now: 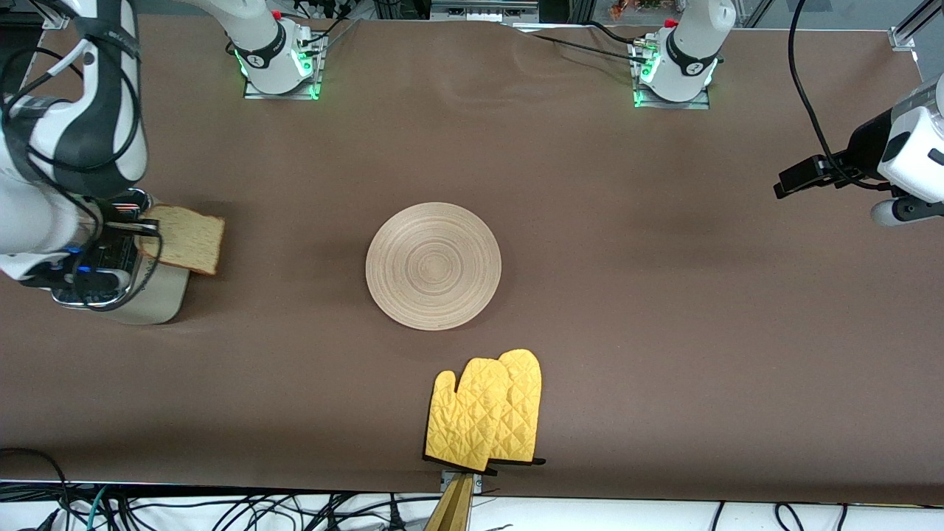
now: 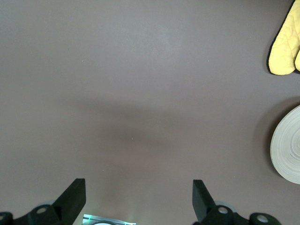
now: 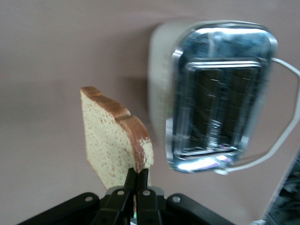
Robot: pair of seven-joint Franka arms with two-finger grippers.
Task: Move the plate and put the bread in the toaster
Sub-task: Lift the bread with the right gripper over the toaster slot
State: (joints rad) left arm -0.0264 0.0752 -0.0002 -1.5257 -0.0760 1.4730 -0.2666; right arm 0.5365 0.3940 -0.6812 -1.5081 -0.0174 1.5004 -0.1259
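Observation:
The round pale wooden plate [image 1: 434,265] lies flat in the middle of the table, with nothing on it; its edge [image 2: 287,151] also shows in the left wrist view. The cream toaster [image 1: 151,287] stands at the right arm's end of the table, its chrome top and two slots [image 3: 220,93] showing in the right wrist view. My right gripper [image 1: 141,227] is shut on one edge of the bread [image 1: 184,239], a speckled brown slice held in the air above the toaster's side. The bread [image 3: 110,138] hangs beside the slots, outside them. My left gripper [image 2: 139,197] waits open over bare table at the left arm's end.
A pair of yellow quilted oven mitts [image 1: 487,413] lies nearer to the front camera than the plate, close to the table's edge. The toaster's white cord [image 3: 281,136] loops beside it. Brown cloth covers the whole table.

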